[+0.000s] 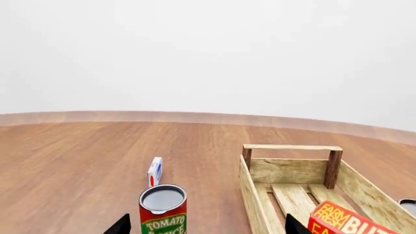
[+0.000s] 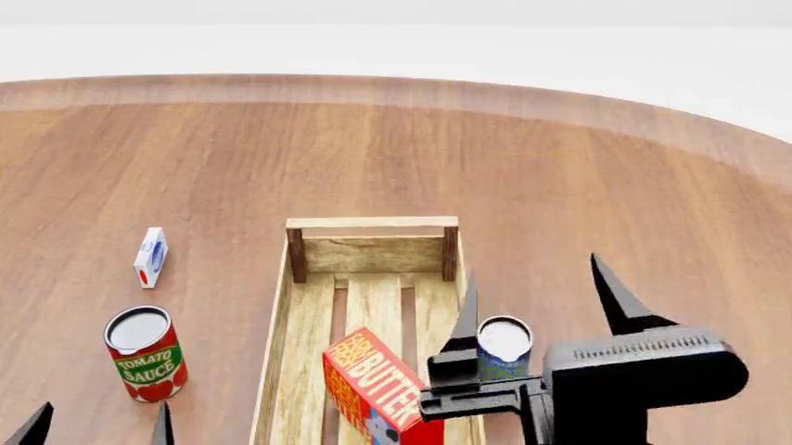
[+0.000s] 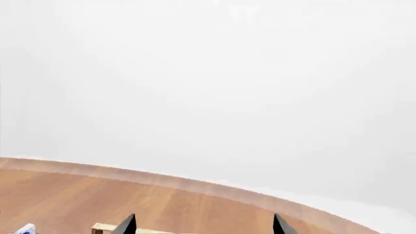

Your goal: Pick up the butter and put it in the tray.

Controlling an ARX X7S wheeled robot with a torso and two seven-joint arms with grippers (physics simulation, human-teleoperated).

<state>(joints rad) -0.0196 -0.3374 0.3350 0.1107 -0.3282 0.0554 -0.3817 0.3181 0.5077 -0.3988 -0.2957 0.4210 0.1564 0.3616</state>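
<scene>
Right gripper (image 2: 539, 297) raised above the tray's near end, fingers spread, empty. Left gripper (image 2: 93, 426) low, fingers also apart, empty. Butter (image 2: 377, 387) lies tilted inside the tray (image 2: 371, 224). Beyond: tomato sauce can (image 2: 145, 354), second can (image 2: 504, 345) by the tray's right wall, small carton (image 2: 150, 257).

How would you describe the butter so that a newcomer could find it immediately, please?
Find the long wooden tray in the middle of the round table. Inside its near end a red-orange carton sits tilted. Unlike the round cans nearby, it is boxy, lettered BUTTER.
</scene>
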